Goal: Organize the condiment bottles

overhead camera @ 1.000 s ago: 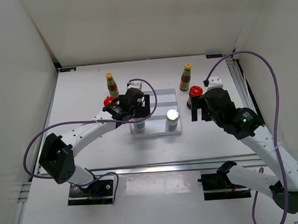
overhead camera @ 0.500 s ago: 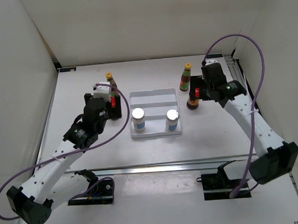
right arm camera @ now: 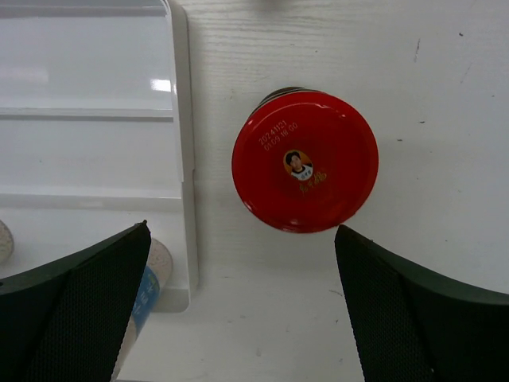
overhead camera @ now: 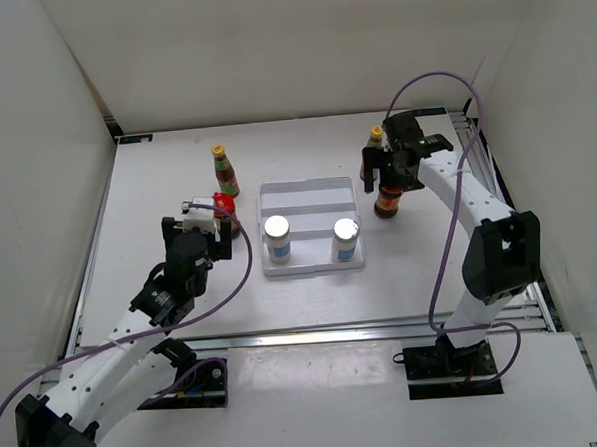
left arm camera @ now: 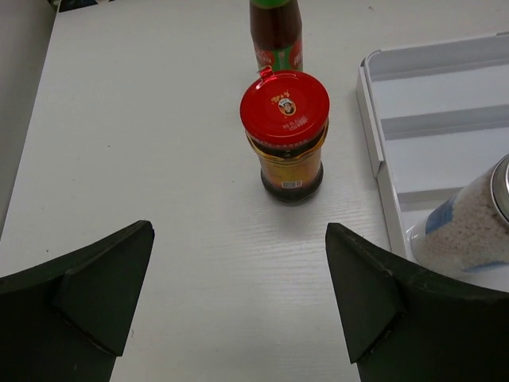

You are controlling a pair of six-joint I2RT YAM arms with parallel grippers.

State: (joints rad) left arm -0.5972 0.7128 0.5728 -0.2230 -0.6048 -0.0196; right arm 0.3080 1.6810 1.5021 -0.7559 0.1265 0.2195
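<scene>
In the top view a slim red-sauce bottle (overhead camera: 225, 169) stands back left, and just in front of it a red-lidded jar (overhead camera: 220, 201). My left gripper (overhead camera: 219, 226) is open just short of that jar; in the left wrist view the jar (left arm camera: 286, 135) stands upright beyond the open left gripper (left arm camera: 238, 263), nothing between the fingers. Two white shakers (overhead camera: 277, 237) (overhead camera: 345, 237) stand in the white tray (overhead camera: 309, 195). My right gripper (overhead camera: 388, 179) hovers open over the second dark jar (overhead camera: 387, 207); its red lid (right arm camera: 305, 159) lies just ahead of the right gripper (right arm camera: 242, 239). The second slim bottle (overhead camera: 375, 137) peeks out behind that arm.
The tray's right wall (right arm camera: 181, 119) runs close to the left of the right-hand jar, with a shaker (right arm camera: 151, 278) at its near corner. White walls enclose the table on three sides. A metal rail (overhead camera: 314, 331) crosses the near edge.
The left gripper drew back from the tray and swung left to face the left jar. The right arm stretched toward the back, bringing its gripper over the right jar. Both stayed open.
</scene>
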